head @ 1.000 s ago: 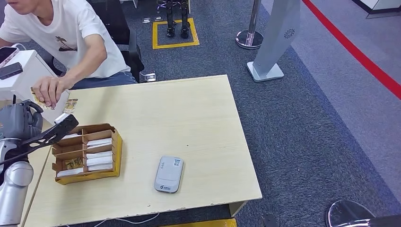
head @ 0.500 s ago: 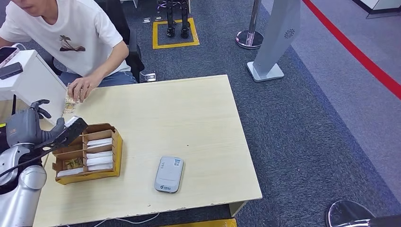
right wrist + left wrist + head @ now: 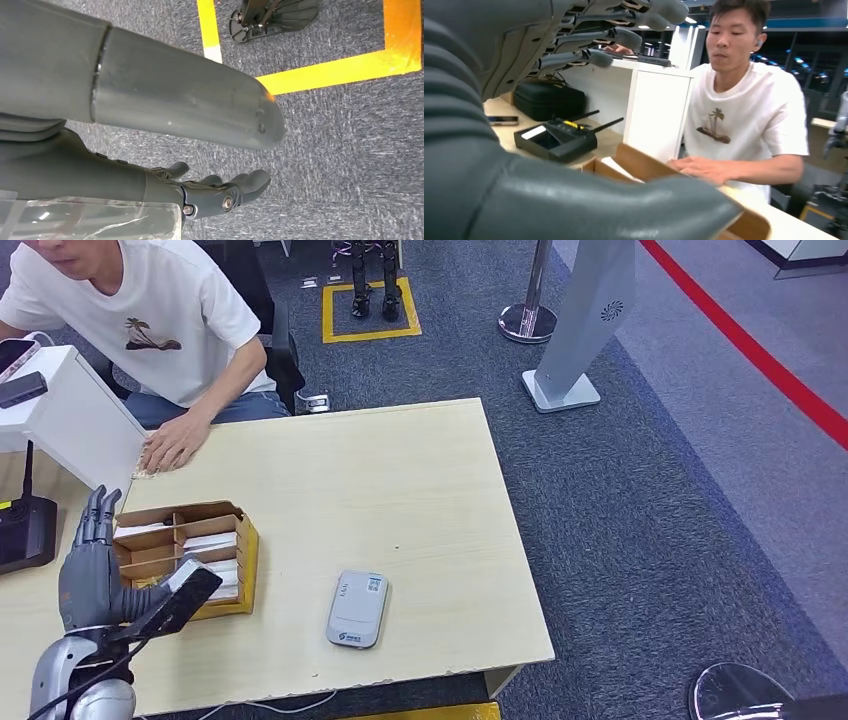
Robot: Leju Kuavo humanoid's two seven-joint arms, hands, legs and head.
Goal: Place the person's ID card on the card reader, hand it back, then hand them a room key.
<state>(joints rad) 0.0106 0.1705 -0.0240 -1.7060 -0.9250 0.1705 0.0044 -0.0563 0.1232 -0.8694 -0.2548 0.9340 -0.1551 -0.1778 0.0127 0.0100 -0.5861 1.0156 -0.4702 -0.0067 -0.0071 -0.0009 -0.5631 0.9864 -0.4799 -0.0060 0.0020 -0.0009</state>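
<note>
1. Left hand point(image 3: 92, 575), matte grey with dark ribbed fingers, hovers over the near left part of the table beside the card box; I see its fingers spread straight and apart with nothing in them.
2. Right hand point(image 3: 210, 192) hangs over grey carpet with yellow tape lines; its dark fingers are loosely extended and hold nothing.
3. A tan cardboard box with yellow sides and dividers point(image 3: 182, 562) sits on the pale wood-grain table point(image 3: 400, 490), its compartments holding flat white room key cards point(image 3: 210, 540).
4. A small rounded grey plastic card reader point(image 3: 358, 608) lies flat on the table to the right of the box, well apart from it.
5. The person's hand point(image 3: 172, 445) rests flat at the far left edge of the table, covering a small flat ID card point(image 3: 140, 474) whose edge just shows beside the white cabinet point(image 3: 70, 410).
</note>
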